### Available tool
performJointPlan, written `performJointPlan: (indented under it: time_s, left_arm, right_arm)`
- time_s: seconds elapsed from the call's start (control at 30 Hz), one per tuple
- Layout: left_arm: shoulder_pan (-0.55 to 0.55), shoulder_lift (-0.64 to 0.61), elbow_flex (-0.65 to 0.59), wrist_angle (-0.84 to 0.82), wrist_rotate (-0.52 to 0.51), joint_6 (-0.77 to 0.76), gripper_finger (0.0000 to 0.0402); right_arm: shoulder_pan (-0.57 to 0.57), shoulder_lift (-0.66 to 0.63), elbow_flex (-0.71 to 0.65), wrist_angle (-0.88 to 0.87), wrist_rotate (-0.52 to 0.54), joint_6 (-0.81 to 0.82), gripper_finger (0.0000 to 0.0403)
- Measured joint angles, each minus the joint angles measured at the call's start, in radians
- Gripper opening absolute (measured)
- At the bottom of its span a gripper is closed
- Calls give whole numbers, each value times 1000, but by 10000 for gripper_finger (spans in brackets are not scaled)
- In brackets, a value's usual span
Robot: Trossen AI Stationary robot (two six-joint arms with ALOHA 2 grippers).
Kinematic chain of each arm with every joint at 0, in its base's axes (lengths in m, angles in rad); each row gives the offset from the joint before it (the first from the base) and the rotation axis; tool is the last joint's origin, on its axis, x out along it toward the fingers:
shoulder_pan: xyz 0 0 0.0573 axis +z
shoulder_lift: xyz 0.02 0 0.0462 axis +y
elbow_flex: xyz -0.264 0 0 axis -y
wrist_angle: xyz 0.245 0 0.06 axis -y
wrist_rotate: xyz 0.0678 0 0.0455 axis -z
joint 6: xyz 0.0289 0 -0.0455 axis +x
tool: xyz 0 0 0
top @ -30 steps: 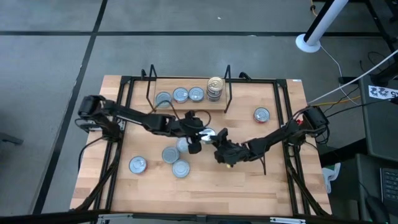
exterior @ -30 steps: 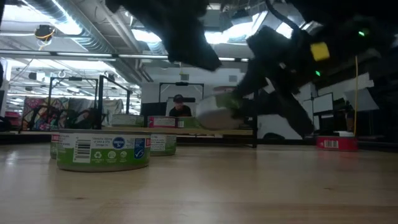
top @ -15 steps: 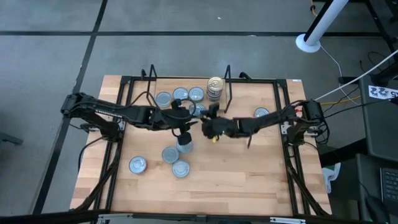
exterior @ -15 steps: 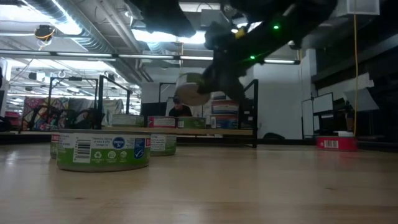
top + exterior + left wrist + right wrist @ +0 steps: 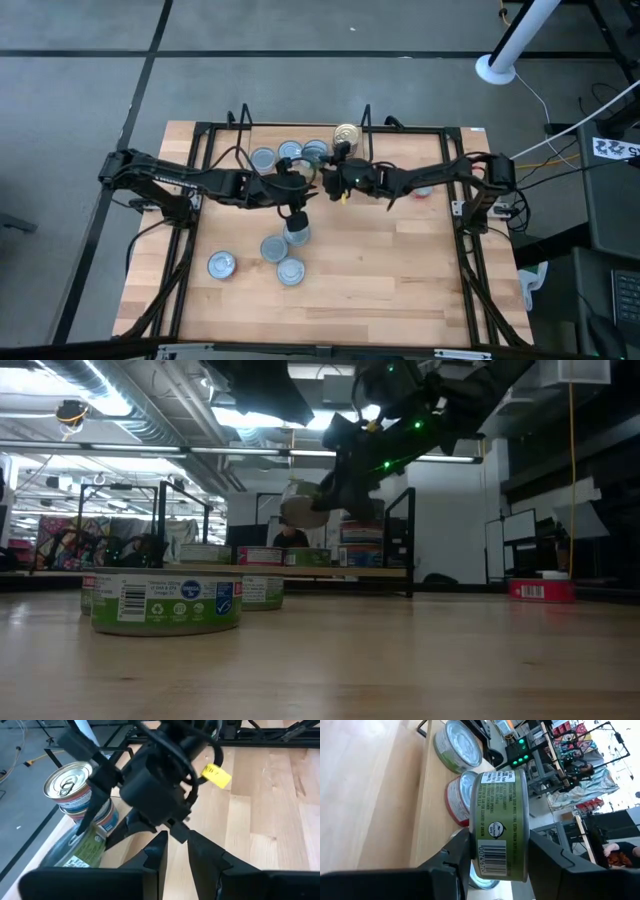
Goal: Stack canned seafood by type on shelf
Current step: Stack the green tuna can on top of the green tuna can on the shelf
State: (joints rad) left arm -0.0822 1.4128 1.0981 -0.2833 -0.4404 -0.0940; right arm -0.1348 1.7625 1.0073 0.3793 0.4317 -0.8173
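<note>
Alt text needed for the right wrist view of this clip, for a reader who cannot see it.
The right gripper holds a green-labelled can on its side between its two dark fingers, barcode facing the camera. Beyond it, a red-labelled can and a green-labelled one sit in a row on the shelf's light wooden base.

Both arms are matte black, jointed and strung with looping black cables, the right gripper [image 5: 172, 827] wearing a yellow tag beside its wrist housing and small green lights, the left gripper [image 5: 175, 851] ending in angular black fingers.
</note>
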Motion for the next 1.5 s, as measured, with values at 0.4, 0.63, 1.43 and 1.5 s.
performJointPlan:
  time_s: [0.4, 0.63, 1.43, 1.5]
  left_arm:
    - [0, 0, 0, 2, 0, -1, 67]
    - [0, 0, 0, 1, 0, -2, 67]
    - [96, 12, 0, -120, -3, -8, 68]
    - [114, 24, 0, -128, -2, 5, 68]
  right_arm:
    - [-12, 137, 0, 167, 65, -153, 144]
    - [-46, 167, 0, 188, 74, -158, 144]
    - [-97, 167, 0, 197, 2, -157, 169]
    - [-97, 167, 1, 196, 2, -157, 170]
